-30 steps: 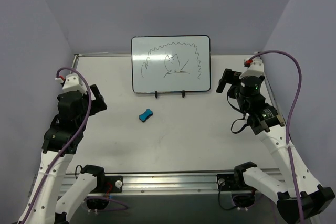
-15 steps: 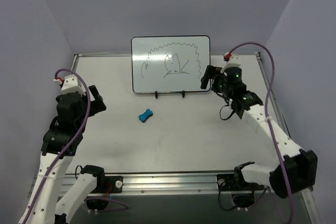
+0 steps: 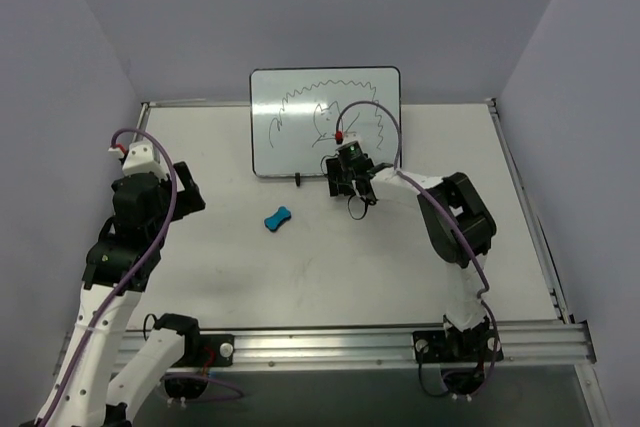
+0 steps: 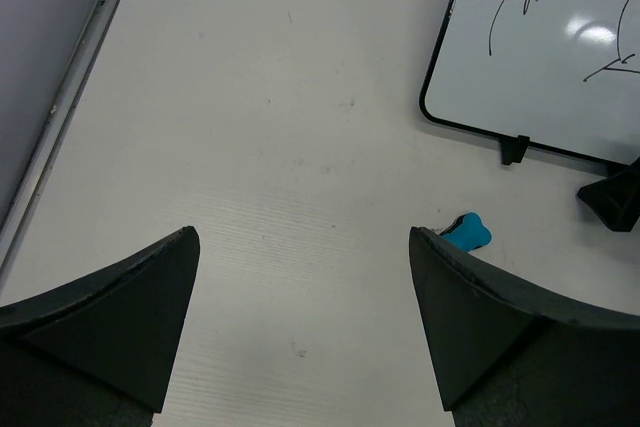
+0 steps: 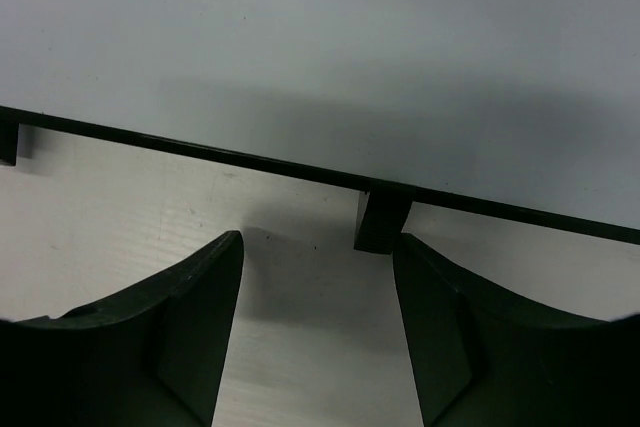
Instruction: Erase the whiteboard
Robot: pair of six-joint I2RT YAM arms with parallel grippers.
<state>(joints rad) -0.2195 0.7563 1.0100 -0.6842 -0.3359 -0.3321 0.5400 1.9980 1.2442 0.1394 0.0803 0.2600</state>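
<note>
The whiteboard (image 3: 325, 122) stands at the back of the table and bears black marker scribbles. My right gripper (image 3: 340, 178) is open and empty, low at the board's bottom edge. In the right wrist view its jaws (image 5: 318, 282) stand apart just in front of the board's right black foot (image 5: 382, 219), below the white board face (image 5: 330, 37). The blue bone-shaped eraser (image 3: 278, 217) lies on the table in front of the board. My left gripper (image 3: 187, 193) is open and empty at the left. In the left wrist view (image 4: 305, 337) it hovers over bare table, with the eraser (image 4: 468, 232) and board corner (image 4: 550, 57) beyond.
The white table (image 3: 330, 267) has a metal rail (image 3: 330, 342) along its near edge and purple walls on three sides. The right arm's elbow (image 3: 455, 217) reaches across the table's right half. The board's left foot (image 3: 298, 181) shows beside the right gripper.
My right arm has swung from the table's right side leftward to the board's bottom edge. The left arm has barely moved. The eraser and board have not moved.
</note>
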